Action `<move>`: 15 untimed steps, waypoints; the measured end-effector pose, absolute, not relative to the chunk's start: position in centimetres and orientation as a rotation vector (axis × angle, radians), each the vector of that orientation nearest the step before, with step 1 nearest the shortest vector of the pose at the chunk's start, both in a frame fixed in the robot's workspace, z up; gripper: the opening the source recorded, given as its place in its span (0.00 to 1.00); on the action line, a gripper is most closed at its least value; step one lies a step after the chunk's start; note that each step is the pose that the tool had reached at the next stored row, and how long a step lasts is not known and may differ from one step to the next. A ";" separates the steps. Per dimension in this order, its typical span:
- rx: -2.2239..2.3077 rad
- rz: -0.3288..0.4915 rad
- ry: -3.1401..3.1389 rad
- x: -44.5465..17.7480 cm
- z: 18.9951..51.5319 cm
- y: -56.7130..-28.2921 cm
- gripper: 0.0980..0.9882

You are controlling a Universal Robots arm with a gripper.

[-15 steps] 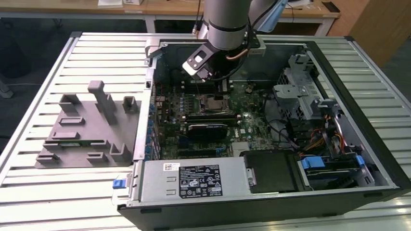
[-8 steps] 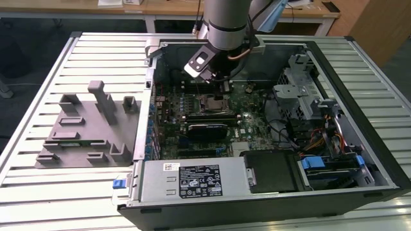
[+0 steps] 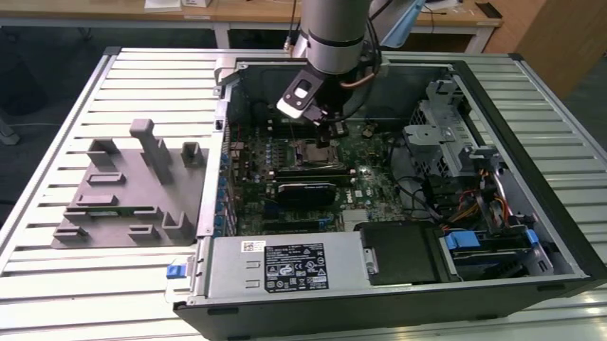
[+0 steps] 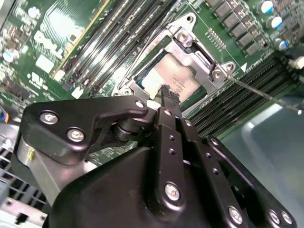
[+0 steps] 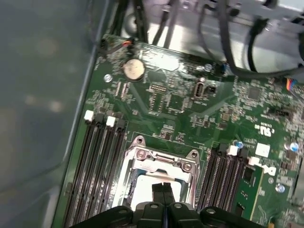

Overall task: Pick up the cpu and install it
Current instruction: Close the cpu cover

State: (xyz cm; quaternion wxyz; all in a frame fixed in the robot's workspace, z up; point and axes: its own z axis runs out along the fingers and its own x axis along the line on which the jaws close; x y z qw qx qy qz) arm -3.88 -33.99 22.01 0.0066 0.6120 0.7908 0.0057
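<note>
Gripper closed over the seated cpu in the motherboard socket

In the exterior view, the grey robot arm reaches down into the open black computer case (image 3: 567, 234) on the slatted metal table (image 3: 76, 291); its black gripper (image 3: 329, 129) hangs just above the small square silvery-topped cpu (image 3: 311, 150), well apart from the grey plastic fixture tray (image 3: 114, 206). In the second wrist view, the gripper (image 4: 166, 91) has its fingers pressed together, tips at the cpu (image 4: 183, 78), which lies flat inside the silver metal socket frame (image 4: 202, 57). In the first wrist view, the closed gripper (image 5: 164, 186) overlaps the cpu (image 5: 145, 183) within the frame (image 5: 161, 159) on the green motherboard (image 5: 175, 104).
</note>
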 end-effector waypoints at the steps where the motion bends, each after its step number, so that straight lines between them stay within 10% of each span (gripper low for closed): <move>1: 1.890 0.018 2.493 -3.9 22.0 -34.0 0.01; 15: 1.560 0.020 2.713 -3.9 22.0 -34.0 0.01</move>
